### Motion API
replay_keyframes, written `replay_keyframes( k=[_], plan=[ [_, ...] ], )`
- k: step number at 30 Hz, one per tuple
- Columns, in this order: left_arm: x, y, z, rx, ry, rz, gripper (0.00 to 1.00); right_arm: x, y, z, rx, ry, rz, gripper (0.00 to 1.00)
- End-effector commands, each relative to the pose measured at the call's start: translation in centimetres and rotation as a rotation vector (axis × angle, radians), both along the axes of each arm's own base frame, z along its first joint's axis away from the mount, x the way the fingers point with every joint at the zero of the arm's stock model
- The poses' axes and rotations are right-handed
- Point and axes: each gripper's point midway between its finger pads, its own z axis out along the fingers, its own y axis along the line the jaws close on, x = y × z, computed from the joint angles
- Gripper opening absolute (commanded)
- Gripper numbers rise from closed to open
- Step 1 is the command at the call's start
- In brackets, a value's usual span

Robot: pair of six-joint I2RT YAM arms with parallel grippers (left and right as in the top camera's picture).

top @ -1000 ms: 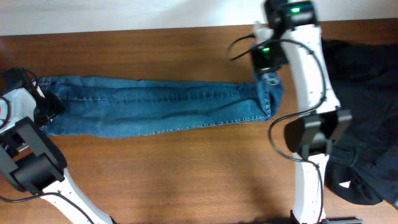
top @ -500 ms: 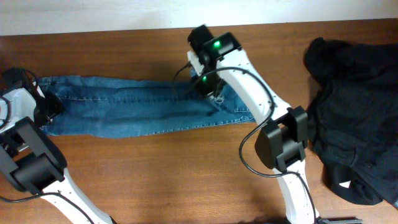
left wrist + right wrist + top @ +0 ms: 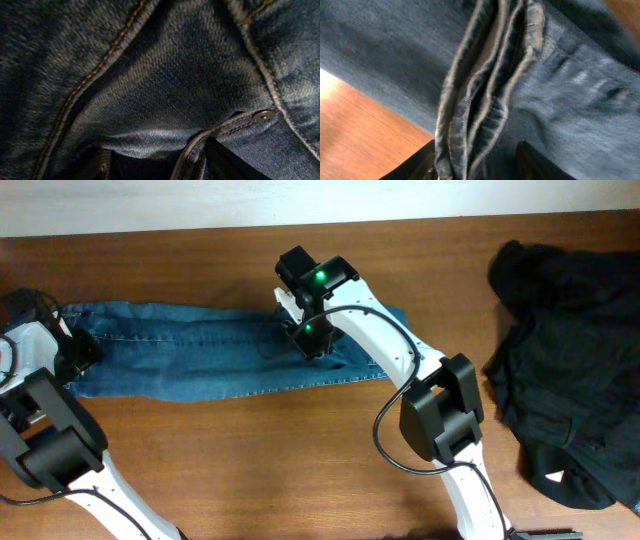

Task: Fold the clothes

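Our right gripper (image 3: 305, 340) hangs over the middle of the blue jeans (image 3: 190, 350), our left gripper (image 3: 78, 350) at their end; black clothes (image 3: 570, 350) lie apart.

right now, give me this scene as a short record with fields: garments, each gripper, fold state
garment in work: blue denim jeans, lying lengthwise on the brown wooden table
left gripper: resting part open on the waist end, near a metal rivet
right gripper: releasing the bunched leg hems above the jeans' middle
fold state: leg end doubled over toward the waist, not yet laid flat
waiting: black cloth heap on the right arm's side of the table
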Motion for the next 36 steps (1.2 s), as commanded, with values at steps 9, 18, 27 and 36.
replay_keyframes(
  k=[9, 18, 27, 36],
  plan=[
    [-0.6, -2.9, -3.8, -0.098, 0.055, -0.033, 0.60, -0.3, -4.5, 4.8, 0.018, 0.013, -0.003, 0.63],
    [-0.6, -2.9, -3.8, -0.098, 0.055, -0.033, 0.60, -3.4, -3.7, 4.3, -0.045, 0.070, 0.214, 0.75],
    [-0.6, -2.9, -3.8, -0.098, 0.055, -0.033, 0.60, -4.8, -4.9, -0.4, -0.179, 0.098, 0.411, 0.82],
    [-0.6, -2.9, -3.8, -0.098, 0.055, -0.033, 0.60, -1.5, -4.8, -2.7, -0.221, -0.045, 0.376, 0.77]
  ],
)
